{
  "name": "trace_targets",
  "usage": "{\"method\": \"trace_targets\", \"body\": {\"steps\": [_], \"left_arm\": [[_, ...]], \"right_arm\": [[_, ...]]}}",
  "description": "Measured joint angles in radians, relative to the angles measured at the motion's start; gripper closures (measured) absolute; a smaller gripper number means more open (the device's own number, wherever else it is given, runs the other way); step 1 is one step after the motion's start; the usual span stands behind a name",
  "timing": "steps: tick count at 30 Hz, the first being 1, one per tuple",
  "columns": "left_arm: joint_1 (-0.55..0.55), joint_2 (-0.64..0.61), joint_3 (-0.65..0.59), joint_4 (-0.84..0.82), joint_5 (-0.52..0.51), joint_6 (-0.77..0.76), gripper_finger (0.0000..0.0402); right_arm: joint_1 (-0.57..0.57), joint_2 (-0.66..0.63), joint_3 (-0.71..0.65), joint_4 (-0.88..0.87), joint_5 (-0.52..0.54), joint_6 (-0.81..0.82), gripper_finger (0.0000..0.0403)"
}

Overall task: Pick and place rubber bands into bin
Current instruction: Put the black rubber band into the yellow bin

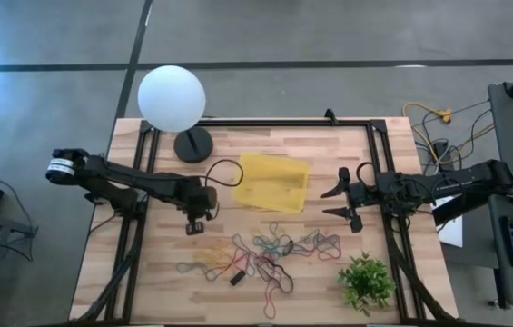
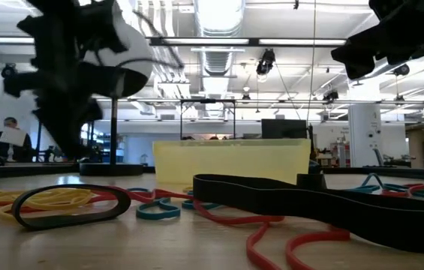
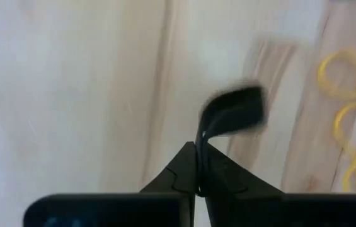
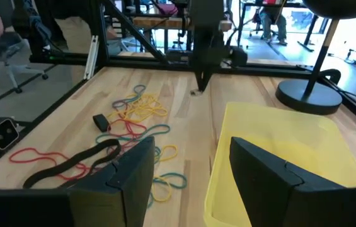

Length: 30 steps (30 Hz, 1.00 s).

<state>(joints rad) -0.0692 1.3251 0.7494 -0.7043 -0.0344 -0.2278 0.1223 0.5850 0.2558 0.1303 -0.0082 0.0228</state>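
Table [image 1: 165,272] holds globe lamp [image 1: 172,98], plant [image 1: 366,281], bin [image 1: 272,182].

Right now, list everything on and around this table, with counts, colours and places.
rubber bands: many, red, green, blue, yellow and black, scattered on the near half of the table.
bin: one, translucent yellow, table centre, no bands visible in it.
globe lamp: one, white on a black base, far left corner.
plant: one, green, near right corner.
wide black band on its edge: one, among the bands.
table: one, pale wood with black frame.
left gripper: shut on a black band, left of the bin.
right gripper: open, right of the bin.
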Motion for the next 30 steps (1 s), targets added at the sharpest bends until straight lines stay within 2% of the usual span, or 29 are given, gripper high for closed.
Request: {"method": "trace_targets", "body": {"steps": [4,11,17,22,25,30], "left_arm": [[0.0,0.0,0.075,0.041,-0.056,0.082,0.0401],[0.01,0.0,0.132,0.365,-0.122,0.28,0.0401],[0.035,0.023,0.127,0.542,-0.246,0.314,0.0401],[0.035,0.115,0.125,0.651,-0.299,0.313,0.0401],[0.037,0.189,0.126,0.725,-0.37,0.313,0.0401],[0.046,0.294,0.17,0.75,-0.469,0.313,0.0401]], "right_arm": [[0.0,0.0,0.0,0.0,0.0,0.0,0.0212],[0.0,0.0,0.0,0.0,0.001,-0.004,0.0211],[0.0,0.0,0.0,0.0,0.0,-0.004,0.0211],[0.0,0.0,0.0,-0.001,0.001,-0.008,0.0212],[0.0,0.0,0.0,-0.003,0.002,-0.011,0.0211],[0.0,0.001,0.0,-0.005,0.003,-0.007,0.0212]]}}
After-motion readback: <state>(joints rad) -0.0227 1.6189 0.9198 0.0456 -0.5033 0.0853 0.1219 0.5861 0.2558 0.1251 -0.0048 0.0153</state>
